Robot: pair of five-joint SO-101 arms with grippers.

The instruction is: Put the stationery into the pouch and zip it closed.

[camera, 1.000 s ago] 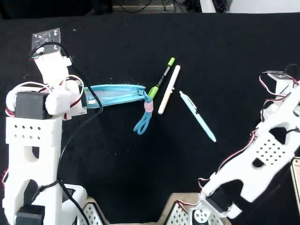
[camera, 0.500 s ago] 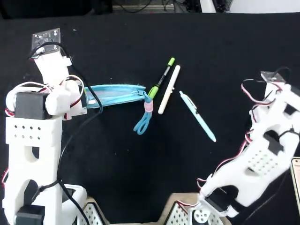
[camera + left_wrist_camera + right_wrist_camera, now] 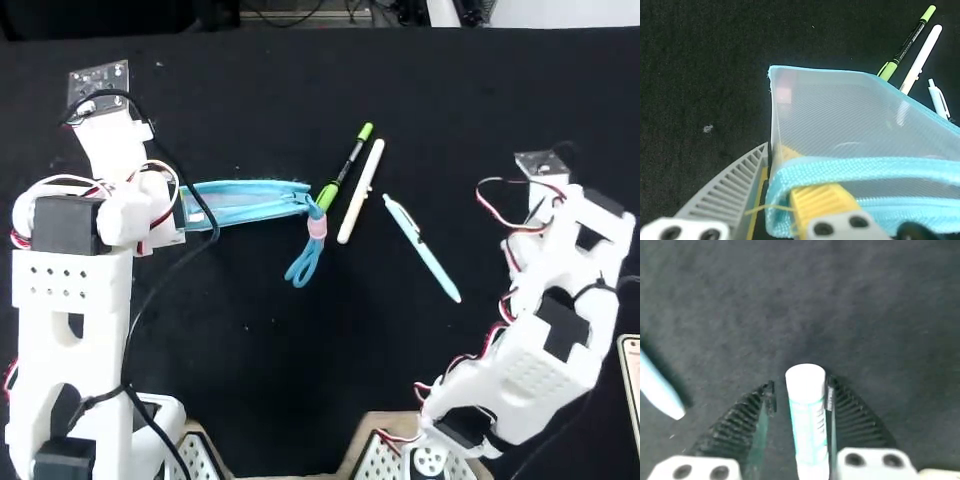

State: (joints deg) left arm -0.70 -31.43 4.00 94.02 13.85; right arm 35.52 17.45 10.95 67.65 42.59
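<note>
Lighting: bright, even, overhead. Matte black table cloth (image 3: pixel 250 380): absorbs light, shadows faint. White plastic arms (image 3: pixel 70 300): near washed out. Translucent turquoise mesh pouch (image 3: pixel 840 115): pale sheen patches. White cylindrical stick (image 3: pixel 806 410): brightly lit end face.

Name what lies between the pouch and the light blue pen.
High view: between the pouch and the light blue pen lie a green-capped marker, its end at the pouch's mouth, and a white pen beside it.

Black cloth tabletop (image 3: pixel 250 80), dark cables (image 3: pixel 300 15) (tangled) at far edge
</note>
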